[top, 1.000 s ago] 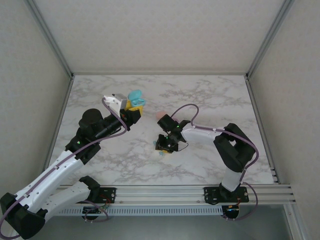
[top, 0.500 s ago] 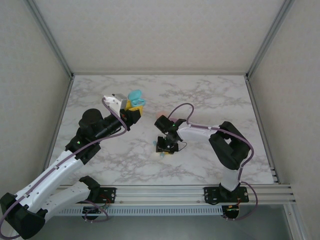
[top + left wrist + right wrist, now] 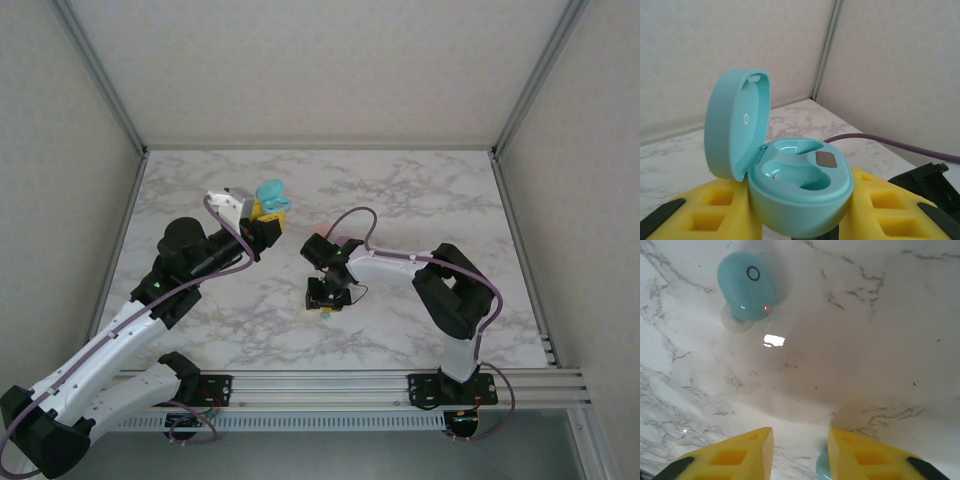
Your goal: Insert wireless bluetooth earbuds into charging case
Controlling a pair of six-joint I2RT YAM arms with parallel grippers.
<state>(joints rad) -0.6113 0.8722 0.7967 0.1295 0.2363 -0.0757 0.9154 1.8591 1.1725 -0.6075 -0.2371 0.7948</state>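
while the left gripper (image 3: pixel 800 220) is clamped around the base of the teal charging case (image 3: pixel 797 187), holding it off the table with the lid (image 3: pixel 735 130) swung up and both wells empty, the right gripper (image 3: pixel 800 452) hangs low over the marble table (image 3: pixel 880 340). its yellow pads (image 3: pixel 735 455) are parted by a modest gap with nothing between them. the teal earbud (image 3: pixel 746 286) lies on the table ahead of those pads, well apart from the case, round face up with a small red light showing.

the main risk, as i judge it, is alignment. the earbud sits off toward one pad's side rather than on the line of the gap, so closing from here would catch only air. a careless advance could let a pad nudge it and send it skidding over the glossy marble. it is smooth and rounded, so an off-centre pinch may squirt it out. gripped in the wrong attitude, it may not seat in its well. a teal sliver (image 3: pixel 821 466) peeks out at the inner edge of the other pad. i cannot tell whether it is a second earbud or whether it touches the pad, but a closing stroke could knock it.

from above, the case reads as a small teal blob. the left wrist view resolves its two moulded wells and the metal contact inside. the overhead view gives the spacing of the two arms and a peach-pink piece (image 3: pixel 316 237) just beside the right arm, too small to identify.
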